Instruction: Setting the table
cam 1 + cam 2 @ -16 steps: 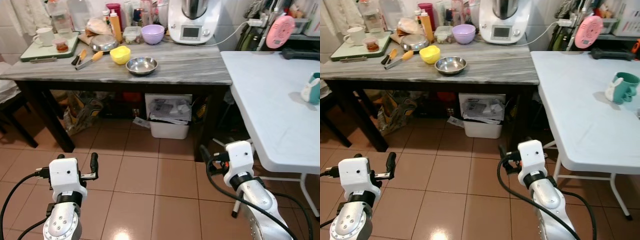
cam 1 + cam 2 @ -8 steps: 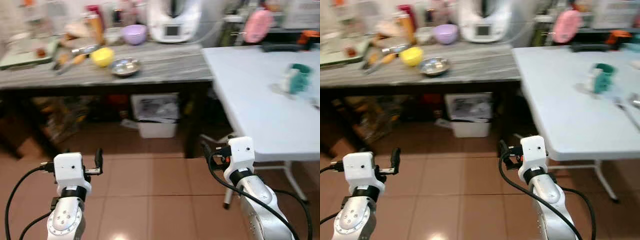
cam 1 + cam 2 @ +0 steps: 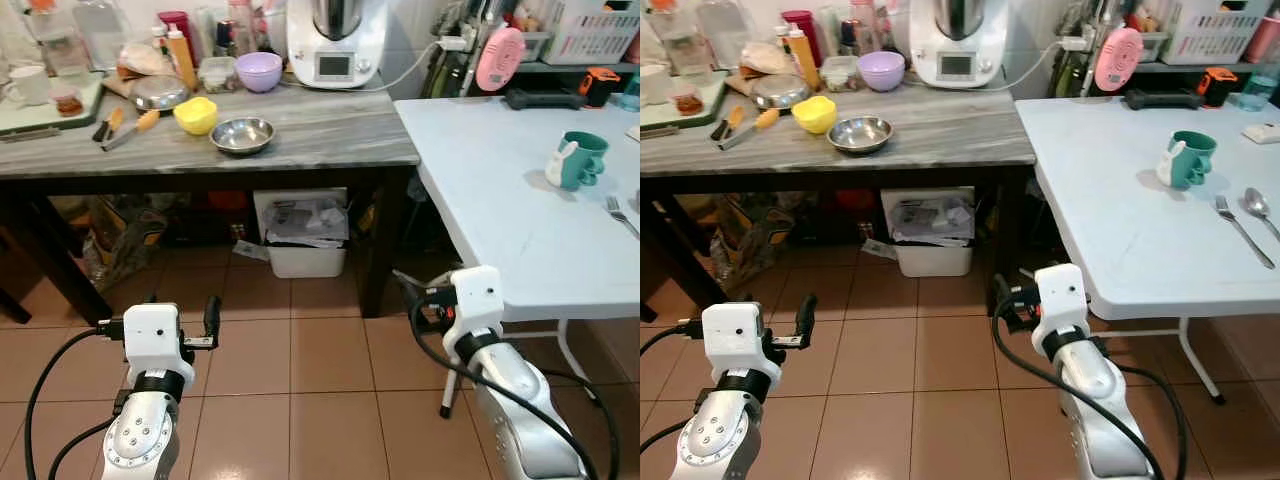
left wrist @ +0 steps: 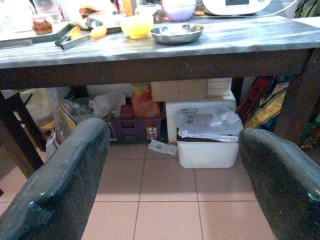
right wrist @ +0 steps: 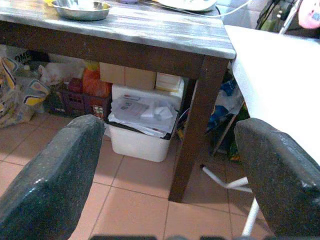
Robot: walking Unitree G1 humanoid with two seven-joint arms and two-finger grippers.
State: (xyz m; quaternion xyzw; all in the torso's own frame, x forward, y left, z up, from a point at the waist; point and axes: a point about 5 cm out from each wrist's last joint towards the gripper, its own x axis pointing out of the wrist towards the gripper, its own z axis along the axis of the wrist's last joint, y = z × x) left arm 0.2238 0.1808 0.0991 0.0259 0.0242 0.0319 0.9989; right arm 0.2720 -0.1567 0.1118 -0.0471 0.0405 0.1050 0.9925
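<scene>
A white folding table [image 3: 500, 190] stands on the right and carries a teal mug [image 3: 578, 160], a fork [image 3: 1240, 228] and a spoon [image 3: 1256, 204]. To its left, on the grey marble counter [image 3: 330, 125], are a steel bowl [image 3: 243, 134], a yellow bowl [image 3: 195, 115] and a purple bowl [image 3: 258, 71]. Both arms are held at about table height, short of both tables. My left gripper [image 4: 170, 200] is open and holds nothing. My right gripper [image 5: 165, 200] is likewise open and empty, near the white table's front corner.
A white bin [image 3: 305, 235] with papers, boxes and bags sits under the counter. A food processor [image 3: 335, 40], bottles, knives [image 3: 125, 122] and a tray crowd the counter's back and left. The white table's leg [image 3: 455, 375] stands beside my right arm.
The whole view has swung to the right, so more of the white table, with the fork and spoon, has come in. Both grippers stay at about table height and open.
</scene>
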